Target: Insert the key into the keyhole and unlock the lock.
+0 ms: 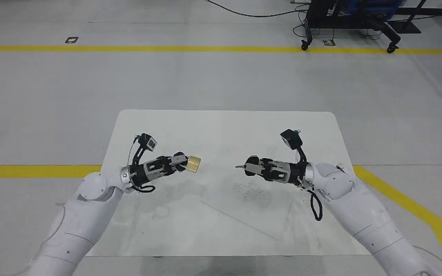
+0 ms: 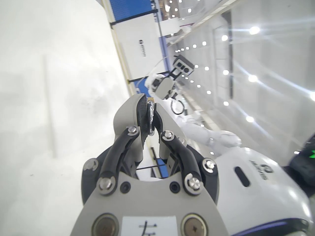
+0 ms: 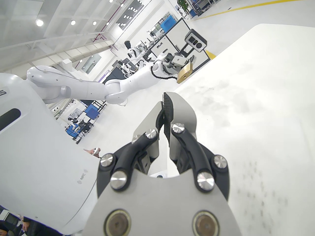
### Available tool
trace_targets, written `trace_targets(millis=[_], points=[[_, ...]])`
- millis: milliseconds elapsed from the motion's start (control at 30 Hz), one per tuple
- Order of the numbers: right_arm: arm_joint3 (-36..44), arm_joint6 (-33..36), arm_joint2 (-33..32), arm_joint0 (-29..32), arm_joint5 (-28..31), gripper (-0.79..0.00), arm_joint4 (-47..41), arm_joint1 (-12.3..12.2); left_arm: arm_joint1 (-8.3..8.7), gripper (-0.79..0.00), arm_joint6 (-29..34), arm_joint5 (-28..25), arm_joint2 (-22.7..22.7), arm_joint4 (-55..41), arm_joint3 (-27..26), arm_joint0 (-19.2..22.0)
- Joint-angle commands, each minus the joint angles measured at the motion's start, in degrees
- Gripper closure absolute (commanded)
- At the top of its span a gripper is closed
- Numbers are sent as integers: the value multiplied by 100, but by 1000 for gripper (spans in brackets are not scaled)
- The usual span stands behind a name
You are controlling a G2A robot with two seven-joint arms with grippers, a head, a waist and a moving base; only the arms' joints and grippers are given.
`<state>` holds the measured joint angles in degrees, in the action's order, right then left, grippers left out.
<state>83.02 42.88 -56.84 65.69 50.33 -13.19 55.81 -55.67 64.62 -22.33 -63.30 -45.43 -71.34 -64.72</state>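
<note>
The brass padlock [image 1: 194,163] hangs above the white table [image 1: 228,127], left of the middle, with my left gripper [image 1: 182,163] shut on it. In the left wrist view that gripper [image 2: 149,106] pinches a silvery part of the lock [image 2: 150,110]. My right gripper [image 1: 249,167] is shut on the small key [image 1: 239,166], whose thin tip points toward the lock across a short gap. In the right wrist view the fingers [image 3: 169,109] press together and hide the key, while the padlock [image 3: 185,72] shows farther off in the other gripper.
Both arms hover over the middle of the table, and scuff marks [image 1: 259,196] lie on its top. A yellow floor line [image 1: 207,48] runs behind the table. A dark cart [image 1: 352,21] stands far back right.
</note>
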Motion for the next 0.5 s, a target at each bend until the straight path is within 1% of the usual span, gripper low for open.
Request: trace_targets(millis=[0,67,200,467], points=[[73,-100,167,-126,-111,0,125,66,-87,0,357,70,143,-534,436,245],[130,-190,348,-267,-169,0,197,143,-167,0,651,111,262,-824,759,417],[178,-286,745,-535,-207,0,197,305,-287,0,1066,51,417,-1040,1269,655],[16,-154,1701,-1223,-343,0,31,723,-504,0,1751,68,602,-1615,1895,826]])
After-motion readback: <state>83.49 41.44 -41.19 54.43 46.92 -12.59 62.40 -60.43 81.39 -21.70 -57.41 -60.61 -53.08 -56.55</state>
